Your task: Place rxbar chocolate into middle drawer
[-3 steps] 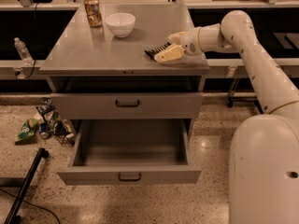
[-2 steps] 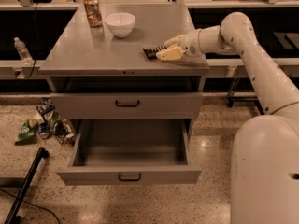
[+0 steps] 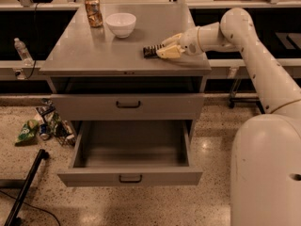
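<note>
The rxbar chocolate (image 3: 151, 51), a small dark wrapper with pale stripes, is at the right part of the cabinet top (image 3: 94, 55). Its right end is between the pale fingers of my gripper (image 3: 165, 49), which is shut on it. The bar's left end sticks out toward the bowl. My arm reaches in from the right over the cabinet's right edge. Below, the middle drawer (image 3: 129, 177) is pulled far out and its grey inside shows nothing in it. The drawer above (image 3: 128, 105) is partly open.
A white bowl (image 3: 121, 24) and an orange drink can (image 3: 93, 11) stand at the back of the top. A water bottle (image 3: 22, 52) stands on the left ledge. Snack bags and cans (image 3: 42, 128) litter the floor at left, near a black pole (image 3: 26, 187).
The gripper and the bar have barely shifted, only a touch upward in the view. The drawer has stayed open.
</note>
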`<state>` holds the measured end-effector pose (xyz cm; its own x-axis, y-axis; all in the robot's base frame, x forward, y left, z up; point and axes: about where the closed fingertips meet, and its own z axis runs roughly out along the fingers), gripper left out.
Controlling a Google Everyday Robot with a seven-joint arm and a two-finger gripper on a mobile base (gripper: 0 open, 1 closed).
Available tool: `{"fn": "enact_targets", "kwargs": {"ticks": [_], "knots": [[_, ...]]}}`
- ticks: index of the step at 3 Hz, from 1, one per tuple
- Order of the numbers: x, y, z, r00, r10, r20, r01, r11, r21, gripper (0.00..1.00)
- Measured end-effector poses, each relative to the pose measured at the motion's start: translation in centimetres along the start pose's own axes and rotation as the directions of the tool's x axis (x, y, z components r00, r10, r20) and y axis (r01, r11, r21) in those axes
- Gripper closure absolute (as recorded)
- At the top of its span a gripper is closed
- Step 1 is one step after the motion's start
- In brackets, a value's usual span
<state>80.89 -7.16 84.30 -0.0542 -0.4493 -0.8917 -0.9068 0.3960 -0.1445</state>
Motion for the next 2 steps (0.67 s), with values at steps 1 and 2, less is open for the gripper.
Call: {"fn": "enact_targets", "kwargs": {"ticks": [1,2], "knots": [[-1.5,1.2,-1.3,0.998,-0.061,0.003,0.062,0.9976,-0.032,1.00],[-0.7,3.8,-3.6,0.992,-0.119,-0.043,0.114,0.9886,-0.098,1.00]]}}
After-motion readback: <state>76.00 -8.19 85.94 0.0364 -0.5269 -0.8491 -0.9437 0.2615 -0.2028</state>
